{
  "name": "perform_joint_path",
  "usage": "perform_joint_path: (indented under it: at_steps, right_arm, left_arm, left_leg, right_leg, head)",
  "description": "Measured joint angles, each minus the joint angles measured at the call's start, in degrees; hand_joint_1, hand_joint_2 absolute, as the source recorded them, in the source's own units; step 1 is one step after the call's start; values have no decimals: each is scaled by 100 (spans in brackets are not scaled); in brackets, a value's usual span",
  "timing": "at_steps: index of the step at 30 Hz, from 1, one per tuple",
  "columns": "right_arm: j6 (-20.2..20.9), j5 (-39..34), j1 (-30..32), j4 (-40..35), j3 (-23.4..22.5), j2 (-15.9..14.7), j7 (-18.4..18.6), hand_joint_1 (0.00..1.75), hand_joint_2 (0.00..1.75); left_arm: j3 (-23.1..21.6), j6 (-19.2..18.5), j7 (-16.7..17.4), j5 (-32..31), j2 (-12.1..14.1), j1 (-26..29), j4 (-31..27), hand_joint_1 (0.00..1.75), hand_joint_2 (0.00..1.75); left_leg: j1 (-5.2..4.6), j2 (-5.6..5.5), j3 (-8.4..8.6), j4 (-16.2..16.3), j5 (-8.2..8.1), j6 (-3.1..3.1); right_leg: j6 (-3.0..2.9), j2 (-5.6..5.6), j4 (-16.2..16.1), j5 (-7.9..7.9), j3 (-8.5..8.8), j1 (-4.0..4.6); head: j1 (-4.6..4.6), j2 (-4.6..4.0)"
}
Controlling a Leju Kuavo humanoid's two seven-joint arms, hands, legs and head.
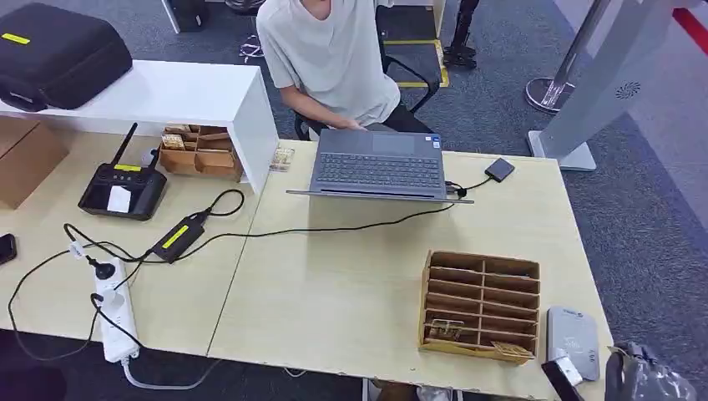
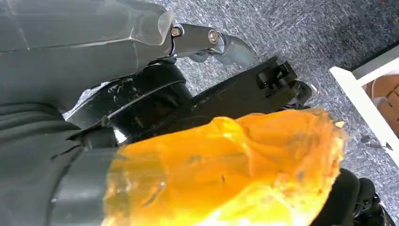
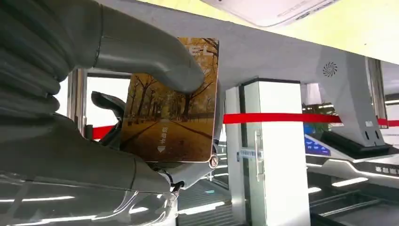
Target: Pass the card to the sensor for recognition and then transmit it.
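Observation:
My right hand (image 3: 84, 108) pinches a card (image 3: 171, 117) printed with an autumn tree avenue, thumb (image 3: 155, 61) pressed on its face and fingers behind it. In the head view that hand (image 1: 647, 378) sits at the table's near right corner, just right of the grey card sensor (image 1: 573, 341). The sensor (image 3: 270, 9) lies on the table a short way past the card's edge, not touching it. A wooden card organizer (image 1: 480, 305) with a few cards in its front slots stands left of the sensor. My left hand (image 2: 207, 40) hangs over the carpet and holds nothing.
A person (image 1: 330, 50) sits behind an open laptop (image 1: 380, 163) at the table's far side. Cables, a power brick (image 1: 177, 236) and a power strip (image 1: 115, 309) lie on the left table. A black terminal (image 1: 123, 188) and a white shelf (image 1: 167, 96) stand far left.

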Motion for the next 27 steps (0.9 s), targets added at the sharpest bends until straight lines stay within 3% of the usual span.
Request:
perform_joint_path:
  at_steps: [18,27]
  right_arm:
    - [0,65,-54,238,0,46,107,175,175]
    - [-2,269,-44,443,39,46,467,175,175]
  left_arm:
    - [-2,-2,39,18,-13,-14,0,0,0]
    - [-2,-7,37,81,-13,-16,0,0,0]
  left_leg:
    - [0,0,0,0,0,0]
    - [1,-1,0,0,0,0]
  right_leg:
    - [0,0,0,0,-1,0]
    - [0,0,0,0,-1,0]
  head:
    - [0,0]
    - [0,0]
